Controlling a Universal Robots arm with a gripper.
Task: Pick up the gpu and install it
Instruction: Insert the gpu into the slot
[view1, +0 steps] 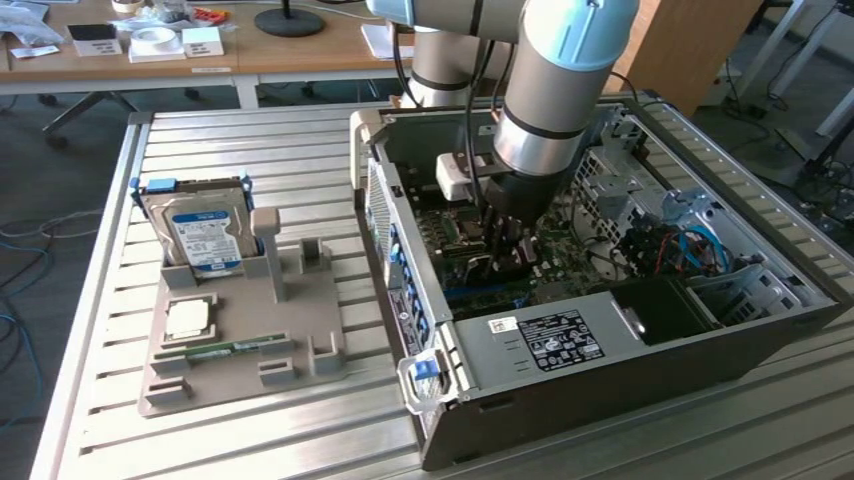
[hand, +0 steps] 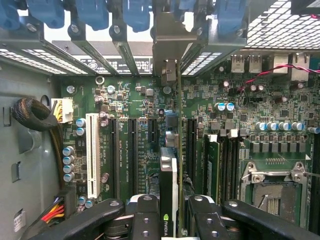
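The gpu (hand: 169, 175) stands edge-on over the green motherboard (hand: 140, 100), between two black expansion slots. It is a thin dark card with a logo near my fingers. Its pale metal bracket (hand: 170, 45) lies against the rear slot openings of the case. My gripper (hand: 172, 212) is shut on the card's upper edge, one black finger (hand: 145, 217) on each side. Whether the card sits fully in its slot I cannot tell. In the exterior view the gripper (view1: 514, 262) reaches deep into the open computer case (view1: 601, 340), and the arm hides most of the card.
A white slot (hand: 92, 155), memory sticks (hand: 212, 160) and an empty processor socket (hand: 272, 195) flank the card. A cable bundle (hand: 30, 117) lies by the case wall. On the exterior view's left a grey fixture (view1: 287, 330) holds a hard drive (view1: 200, 235), a chip (view1: 187, 318) and a memory stick (view1: 220, 350).
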